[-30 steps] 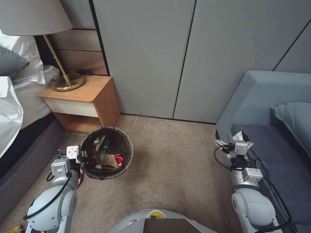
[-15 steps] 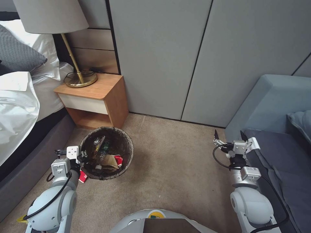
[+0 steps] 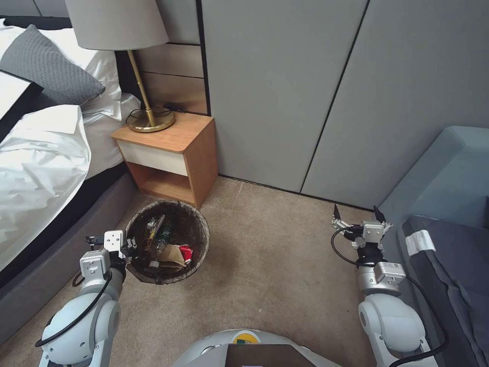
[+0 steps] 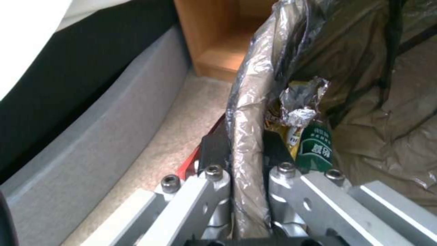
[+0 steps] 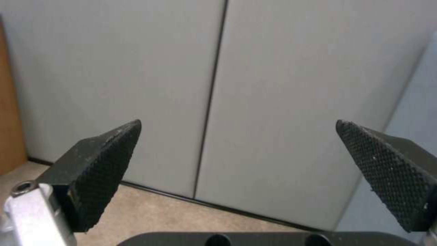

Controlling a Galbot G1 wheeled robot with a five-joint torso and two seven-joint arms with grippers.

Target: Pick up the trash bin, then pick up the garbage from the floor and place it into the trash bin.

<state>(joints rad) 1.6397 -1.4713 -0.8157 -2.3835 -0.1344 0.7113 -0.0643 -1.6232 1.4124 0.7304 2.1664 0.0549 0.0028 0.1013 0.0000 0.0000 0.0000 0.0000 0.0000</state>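
The trash bin [image 3: 196,224] hides its own white wall under the bag. Garbage [image 3: 164,244] inside overlaps, so single pieces are hard to tell. A red scrap [image 4: 193,160] shows partly behind the left gripper [image 4: 241,150].

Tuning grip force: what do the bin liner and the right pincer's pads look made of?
Bin liner: thin glossy plastic film, judging by wrinkles and sheen; the left pincer is shut on the trash bin rim. Right pincer fingertips: matte black with knurled diamond texture, probably rubber or moulded plastic.
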